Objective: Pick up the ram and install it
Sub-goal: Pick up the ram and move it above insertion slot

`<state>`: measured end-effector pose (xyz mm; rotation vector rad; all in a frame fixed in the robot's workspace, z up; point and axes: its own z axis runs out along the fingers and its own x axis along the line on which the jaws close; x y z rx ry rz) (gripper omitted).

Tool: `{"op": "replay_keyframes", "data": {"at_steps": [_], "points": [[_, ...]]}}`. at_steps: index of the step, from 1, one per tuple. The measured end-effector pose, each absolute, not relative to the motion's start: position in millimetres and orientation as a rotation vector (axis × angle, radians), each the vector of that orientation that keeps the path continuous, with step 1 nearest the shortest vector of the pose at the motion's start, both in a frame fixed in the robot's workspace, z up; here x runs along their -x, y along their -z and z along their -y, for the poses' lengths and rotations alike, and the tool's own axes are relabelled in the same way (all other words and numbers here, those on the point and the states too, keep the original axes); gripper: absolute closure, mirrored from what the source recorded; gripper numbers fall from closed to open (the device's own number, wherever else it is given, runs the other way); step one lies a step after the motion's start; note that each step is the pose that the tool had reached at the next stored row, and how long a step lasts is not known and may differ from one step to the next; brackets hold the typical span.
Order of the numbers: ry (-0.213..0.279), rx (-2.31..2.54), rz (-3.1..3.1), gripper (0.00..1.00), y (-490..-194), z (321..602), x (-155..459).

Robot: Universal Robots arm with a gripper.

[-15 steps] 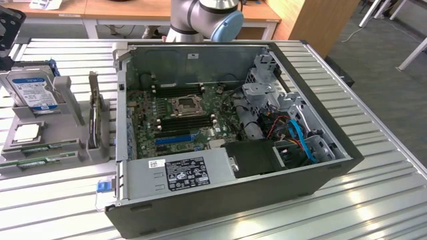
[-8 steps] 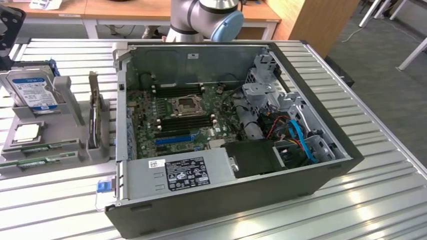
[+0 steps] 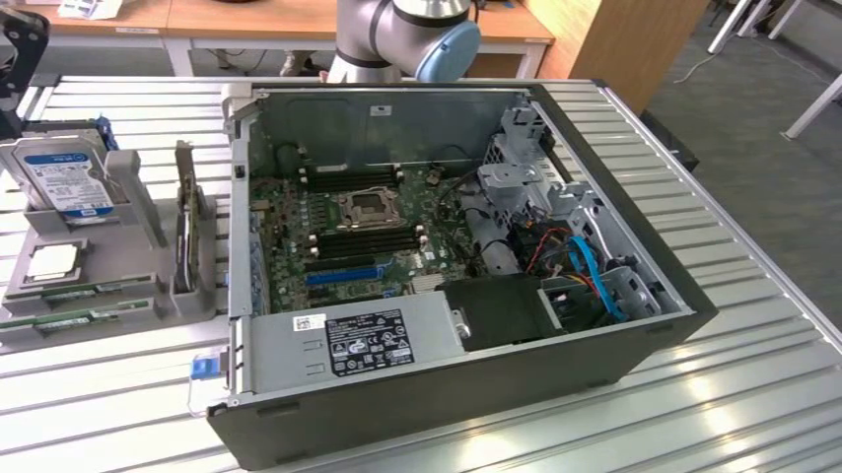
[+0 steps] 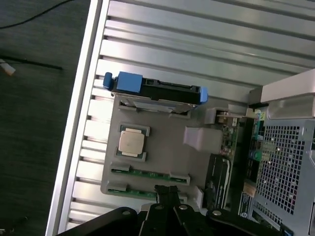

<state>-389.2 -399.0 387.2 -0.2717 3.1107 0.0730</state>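
Note:
Two green ram sticks (image 3: 82,292) (image 3: 63,320) lie side by side in slots at the near end of a grey holder tray (image 3: 132,301), at the exterior view's left. In the wrist view one ram stick (image 4: 147,173) lies in full sight. The other (image 4: 120,189) is partly covered by my gripper (image 4: 166,192). The gripper hangs high above the tray, shut, its black fingers together with nothing between them. The motherboard's black slots (image 3: 369,239) lie inside the open computer case (image 3: 460,414).
The tray also holds a silver processor chip (image 4: 132,142) and an upright hard drive (image 3: 69,182) with blue brackets. A circuit card (image 3: 191,236) stands on edge in the tray, next to the case. Cables and drive cages (image 3: 566,256) crowd the case's right side. The ribbed metal table (image 3: 736,384) surrounds everything.

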Motion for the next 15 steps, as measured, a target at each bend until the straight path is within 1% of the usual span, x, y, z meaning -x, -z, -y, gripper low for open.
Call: {"op": "replay_keyframes", "data": {"at_steps": [15], "points": [[-0.076,0.651,-3.06,0.9,-386.6,399.0,389.2]]}}
